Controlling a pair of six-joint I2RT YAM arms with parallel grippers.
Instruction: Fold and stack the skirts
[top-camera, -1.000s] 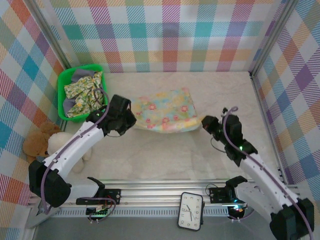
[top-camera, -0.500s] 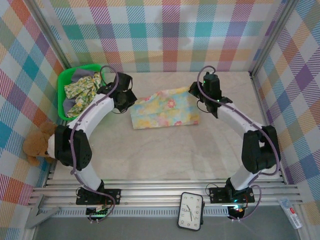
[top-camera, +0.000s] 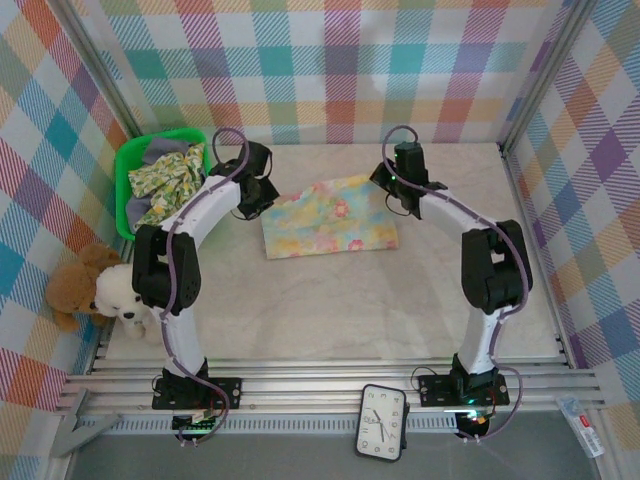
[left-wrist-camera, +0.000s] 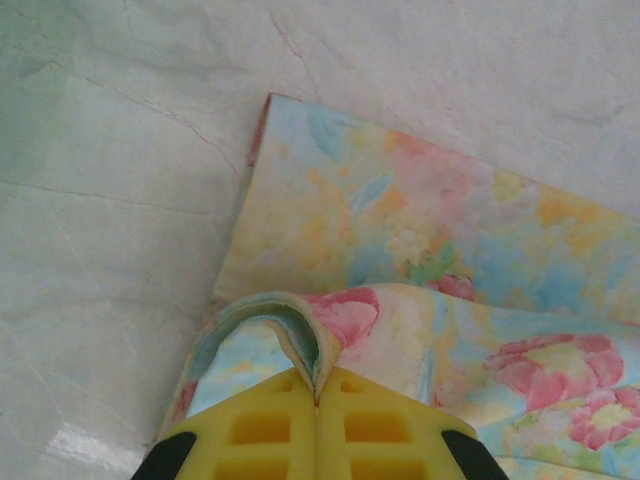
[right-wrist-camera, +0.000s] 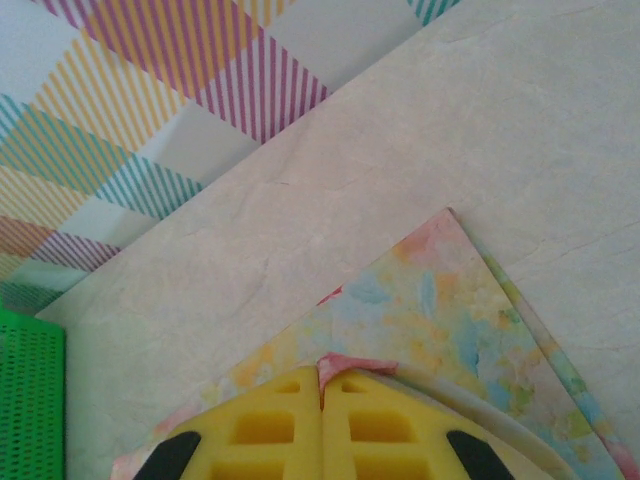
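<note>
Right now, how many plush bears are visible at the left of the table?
2. The brown bear sits at the table's left edge by the wall, nearer than the green basket. The white bear lies touching it, toward the left arm, which may hide more.

Bright, even light falls from overhead on the pale surface, leaving only faint, soft-edged shadows beneath the arms. The metal corner posts lean outward in the wide-angle top view. At the left wrist, a glossy sheen marks the surface lower left and a greenish cast tints the upper corner. The floral skirt stays sharp, while the left hand, with its yellow fingertips near the lens, looks soft.
</note>
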